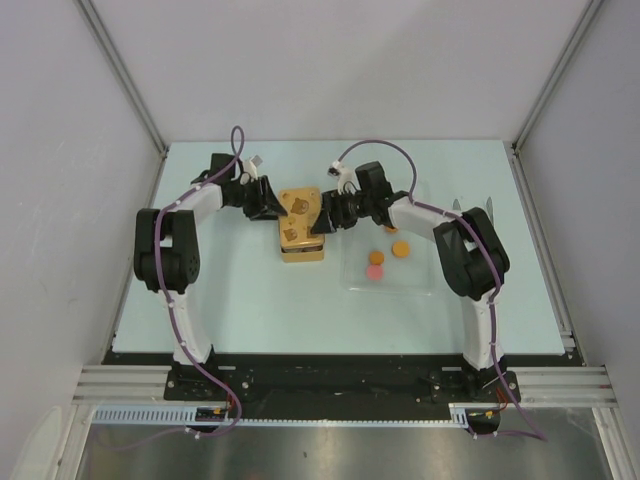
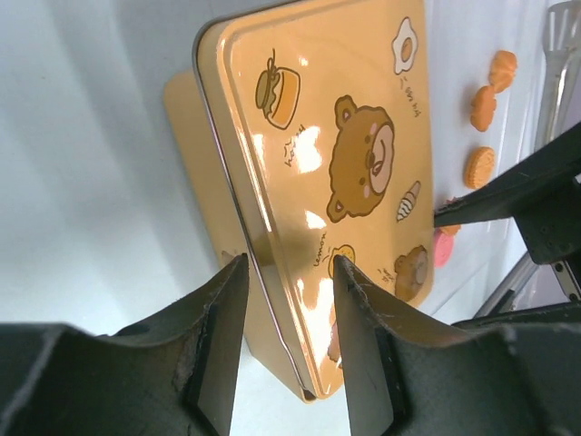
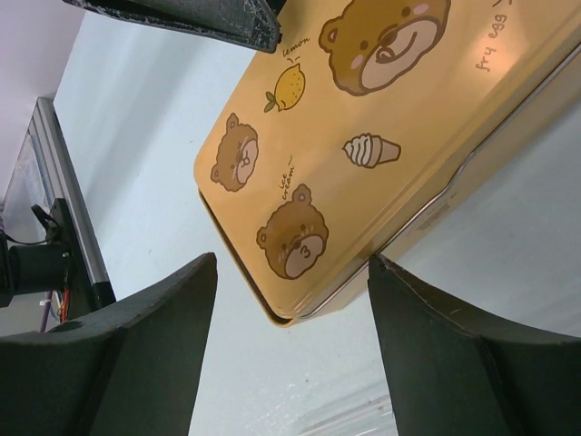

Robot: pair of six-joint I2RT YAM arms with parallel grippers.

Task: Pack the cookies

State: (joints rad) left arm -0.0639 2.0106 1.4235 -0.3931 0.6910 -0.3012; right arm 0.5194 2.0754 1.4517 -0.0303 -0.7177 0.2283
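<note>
Left tool point(image 2: 289, 272) looks clamped on the rim of the yellow bear-print tin lid point(image 2: 336, 136), which tilts up over its yellow tin base point(image 2: 182, 109), long side running straight ahead. Right tool point(image 3: 290, 272) sits released around the lid's corner. Small round orange and pink cookies point(image 1: 401, 249) lie on a clear plastic tray point(image 1: 412, 281) just right of the right tool, so that arm's nearer. Can't see inside the base.

"lemon", "fry egg" (on tin lid point(image 3: 408, 182))

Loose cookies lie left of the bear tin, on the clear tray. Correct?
Not quite: the cookies lie right of the bear tin, not left, on the clear tray. The top external view shows it.
</note>
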